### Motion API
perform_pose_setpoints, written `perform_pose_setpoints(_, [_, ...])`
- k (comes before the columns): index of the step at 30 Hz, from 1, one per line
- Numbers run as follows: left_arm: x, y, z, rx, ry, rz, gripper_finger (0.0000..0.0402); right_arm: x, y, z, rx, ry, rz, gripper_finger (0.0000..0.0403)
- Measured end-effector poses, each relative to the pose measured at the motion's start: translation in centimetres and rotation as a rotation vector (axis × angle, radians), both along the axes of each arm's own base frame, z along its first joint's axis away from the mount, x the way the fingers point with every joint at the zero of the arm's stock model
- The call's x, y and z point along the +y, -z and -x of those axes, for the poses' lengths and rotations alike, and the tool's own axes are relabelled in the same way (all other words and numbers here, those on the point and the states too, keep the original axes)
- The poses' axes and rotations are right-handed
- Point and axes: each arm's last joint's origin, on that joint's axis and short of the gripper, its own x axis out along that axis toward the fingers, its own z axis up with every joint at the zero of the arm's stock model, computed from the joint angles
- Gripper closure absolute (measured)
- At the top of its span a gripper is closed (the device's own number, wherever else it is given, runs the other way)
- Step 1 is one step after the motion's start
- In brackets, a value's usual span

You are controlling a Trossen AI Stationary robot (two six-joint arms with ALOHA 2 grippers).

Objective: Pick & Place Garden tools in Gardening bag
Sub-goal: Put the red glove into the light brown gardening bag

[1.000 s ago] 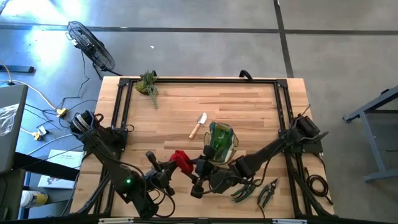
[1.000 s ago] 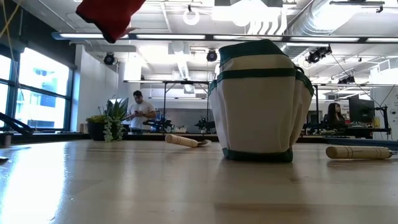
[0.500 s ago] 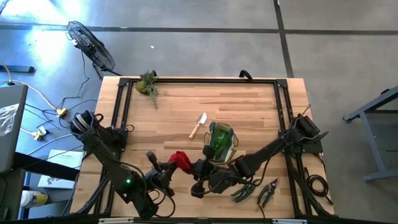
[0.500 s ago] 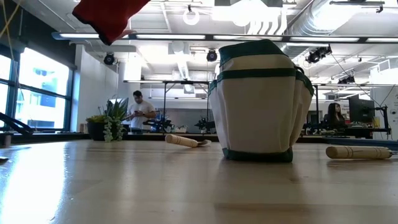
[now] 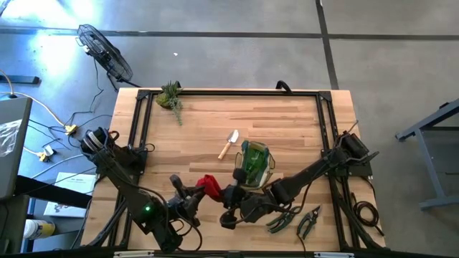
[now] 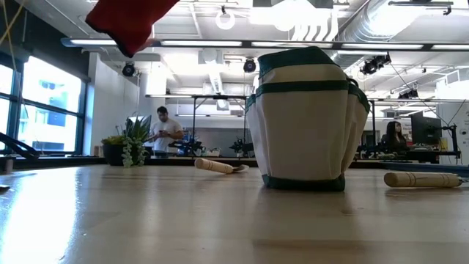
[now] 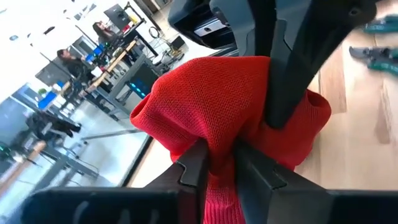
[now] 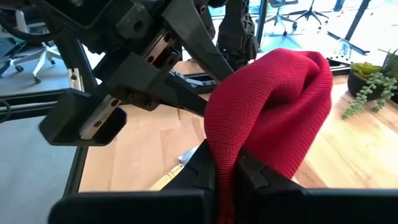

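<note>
- Just beside the gardening bag (image 5: 255,163), on its near-left side, I've got the red glove (image 5: 209,185) up off the bench (image 5: 287,122), pinched by both the left gripper (image 7: 219,163) and the right gripper (image 8: 225,163), each clamped on a fold.
- It looks light, floppy knit, so I'd grip it by a bunched fold.
- The bag's mouth looks open.
- A wooden-handled trowel (image 5: 229,144) lies just left of the bag and pruning shears (image 5: 308,221) near its right, neither blocking.
</note>
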Motion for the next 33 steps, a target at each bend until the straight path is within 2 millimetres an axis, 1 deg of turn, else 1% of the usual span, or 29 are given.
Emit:
perform_pose_setpoints(4, [0.0,0.0,0.0,0.047,0.02,-0.063,0.034,0.0,0.0,0.0,0.007,-0.016,-0.005,0.0395])
perform_pose_setpoints(13, [0.0,0.0,0.0,0.095,0.043,-0.11,0.0339,0.7,0.3,0.6,0.034,-0.013,0.028,0.0396])
perform_pose_setpoints(17, [-0.1,0.1,0.0,0.134,0.074,-0.097,0.0339,1.0,0.5,0.9,0.046,-0.017,0.04,0.0396])
perform_pose_setpoints(33, [-0.2,0.2,0.0,0.153,0.094,-0.043,0.0338,1.1,0.6,1.0,0.062,-0.018,0.054,0.0396])
